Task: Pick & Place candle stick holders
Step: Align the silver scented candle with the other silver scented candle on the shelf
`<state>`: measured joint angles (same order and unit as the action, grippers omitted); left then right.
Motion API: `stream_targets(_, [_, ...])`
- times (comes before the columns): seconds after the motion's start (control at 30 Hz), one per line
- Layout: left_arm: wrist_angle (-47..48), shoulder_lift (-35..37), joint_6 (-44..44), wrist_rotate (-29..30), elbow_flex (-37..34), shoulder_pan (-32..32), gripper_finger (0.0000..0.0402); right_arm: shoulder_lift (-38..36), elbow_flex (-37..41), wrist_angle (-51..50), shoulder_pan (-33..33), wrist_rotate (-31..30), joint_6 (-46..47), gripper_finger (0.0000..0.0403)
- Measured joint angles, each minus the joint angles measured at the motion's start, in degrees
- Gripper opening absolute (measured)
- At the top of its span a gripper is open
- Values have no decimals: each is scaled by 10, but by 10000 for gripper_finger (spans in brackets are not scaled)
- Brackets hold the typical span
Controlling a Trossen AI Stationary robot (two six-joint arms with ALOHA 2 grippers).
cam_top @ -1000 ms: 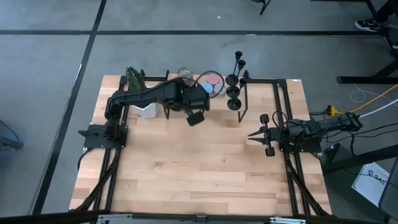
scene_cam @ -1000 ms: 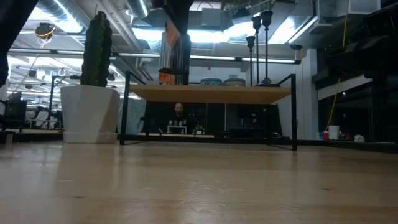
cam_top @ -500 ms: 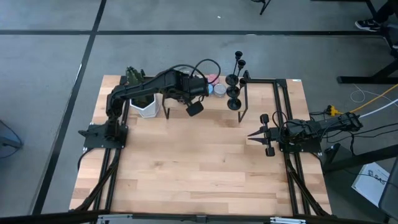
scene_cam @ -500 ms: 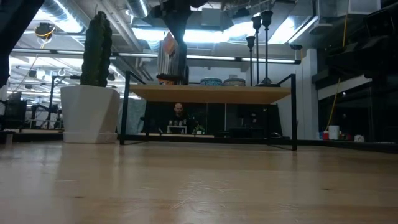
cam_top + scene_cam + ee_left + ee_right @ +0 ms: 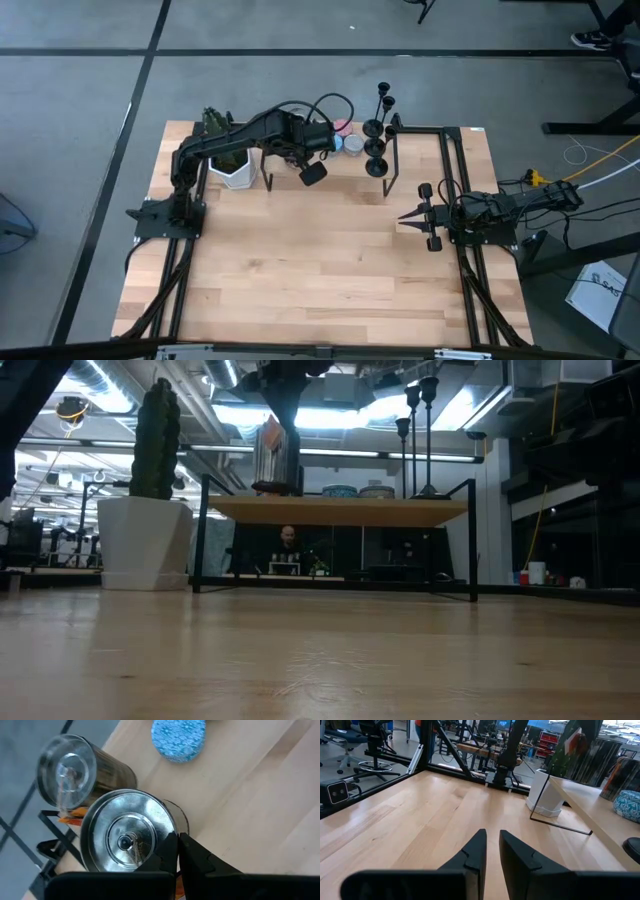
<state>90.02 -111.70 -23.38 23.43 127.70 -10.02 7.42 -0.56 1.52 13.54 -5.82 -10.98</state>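
Your left arm is reaching across the raised shelf (image 5: 430,131), left gripper (image 5: 177,851) clenched beside a silver tin (image 5: 127,837), your right gripper (image 5: 405,215) is resting low, fingers slightly parted on nothing, candle stick holders (image 5: 377,130) are standing at the shelf's right end.

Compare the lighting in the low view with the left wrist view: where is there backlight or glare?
Low view: bright ceiling lights behind leave the cactus and candle stick holders as silhouettes. Left wrist view: evenly lit, with reflections on the steel tins.
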Motion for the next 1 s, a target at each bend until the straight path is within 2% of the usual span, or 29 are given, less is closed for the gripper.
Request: stream_targets(1.0, [-16, -21, -44, -7, -1, -29, 2, 0, 0, 0, 0, 0, 0, 54])
